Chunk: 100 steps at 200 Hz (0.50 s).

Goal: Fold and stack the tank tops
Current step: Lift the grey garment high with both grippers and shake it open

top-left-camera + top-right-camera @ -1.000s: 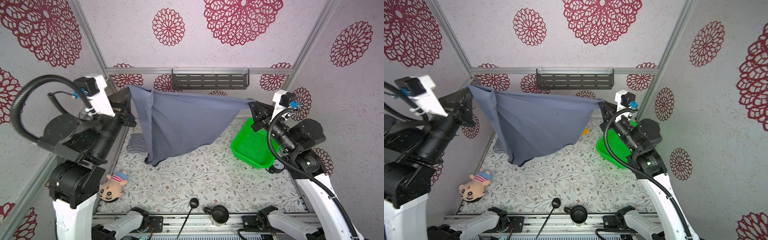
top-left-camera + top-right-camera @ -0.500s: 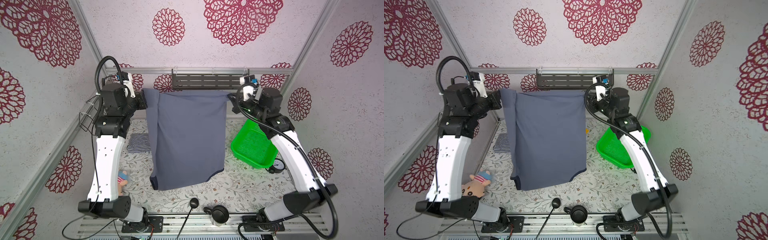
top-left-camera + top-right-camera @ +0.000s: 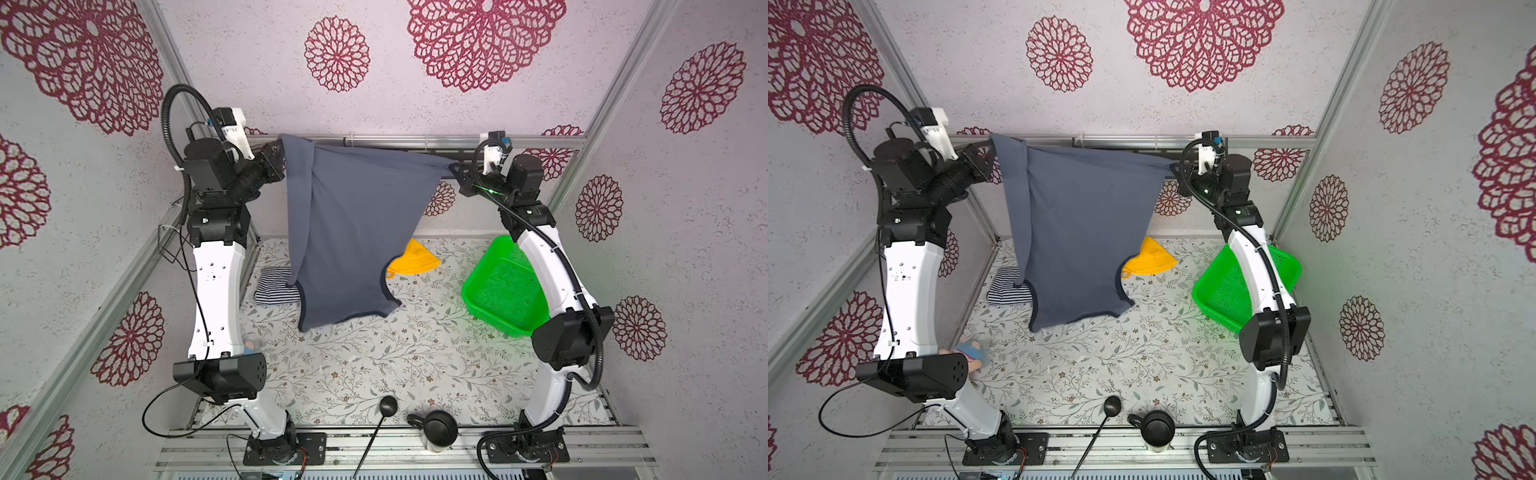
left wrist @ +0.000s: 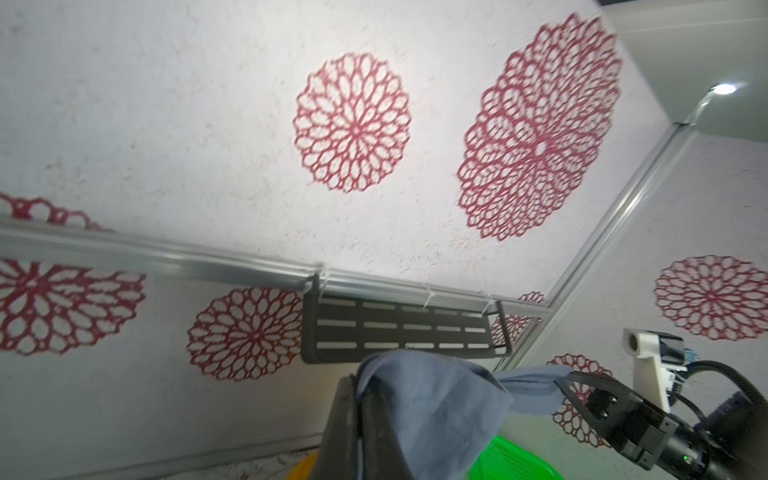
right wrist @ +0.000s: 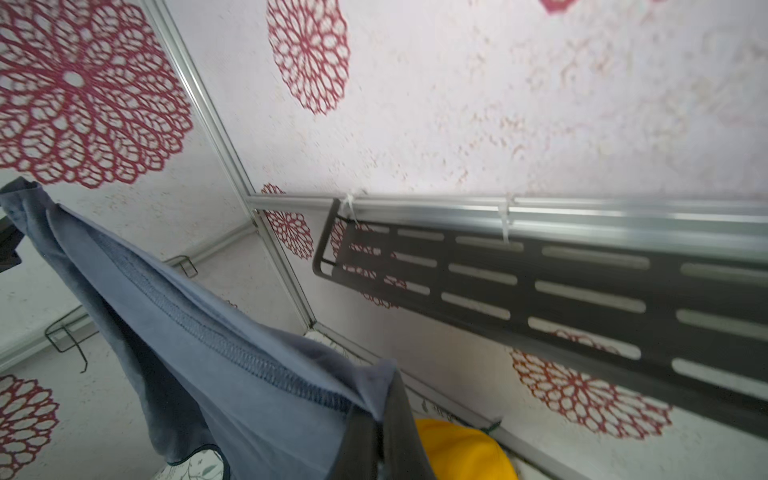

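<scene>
Tank top [image 3: 353,232] aloft, outside green basket [image 3: 500,289]

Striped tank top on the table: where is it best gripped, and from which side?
Probably its left edge, from above: the striped tank top lies flat, and the hanging blue-grey tank top hides its right part in both top views.

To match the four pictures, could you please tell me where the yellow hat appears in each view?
Both top views: hat on the table, partly behind the hanging tank top, left of the basket.
Left wrist: a yellow sliver at the frame edge, beside the tank top.
Right wrist: a yellow dome peeking out beside the tank top.
Shared landmark: the tank top, in all four.
</scene>
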Each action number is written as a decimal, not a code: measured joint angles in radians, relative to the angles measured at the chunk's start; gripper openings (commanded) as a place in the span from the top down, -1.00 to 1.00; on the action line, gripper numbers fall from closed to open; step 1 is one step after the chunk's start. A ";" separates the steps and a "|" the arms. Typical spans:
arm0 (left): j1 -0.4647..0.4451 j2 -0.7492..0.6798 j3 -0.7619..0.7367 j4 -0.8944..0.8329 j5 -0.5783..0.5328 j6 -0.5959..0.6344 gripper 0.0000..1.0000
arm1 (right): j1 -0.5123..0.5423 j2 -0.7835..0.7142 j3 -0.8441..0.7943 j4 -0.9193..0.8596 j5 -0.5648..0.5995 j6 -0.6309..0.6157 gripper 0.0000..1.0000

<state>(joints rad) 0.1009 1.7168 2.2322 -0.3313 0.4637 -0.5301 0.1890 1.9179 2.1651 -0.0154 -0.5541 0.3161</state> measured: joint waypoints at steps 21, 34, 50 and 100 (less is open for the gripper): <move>0.002 -0.014 0.030 0.074 0.045 -0.050 1.00 | -0.014 -0.054 0.000 0.025 -0.019 0.000 1.00; 0.005 -0.040 0.020 0.116 0.074 -0.082 1.00 | -0.032 -0.109 -0.021 0.043 -0.037 0.000 1.00; 0.006 -0.103 -0.040 0.163 0.113 -0.111 1.00 | -0.061 -0.212 -0.101 0.069 -0.067 -0.001 1.00; 0.001 -0.554 -0.600 0.273 0.244 -0.118 1.00 | -0.100 -0.583 -0.512 0.064 -0.178 -0.082 1.00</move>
<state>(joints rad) 0.1020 1.1629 1.6321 -0.0582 0.7078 -0.6483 0.0887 1.3350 1.6531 0.0490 -0.7322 0.2340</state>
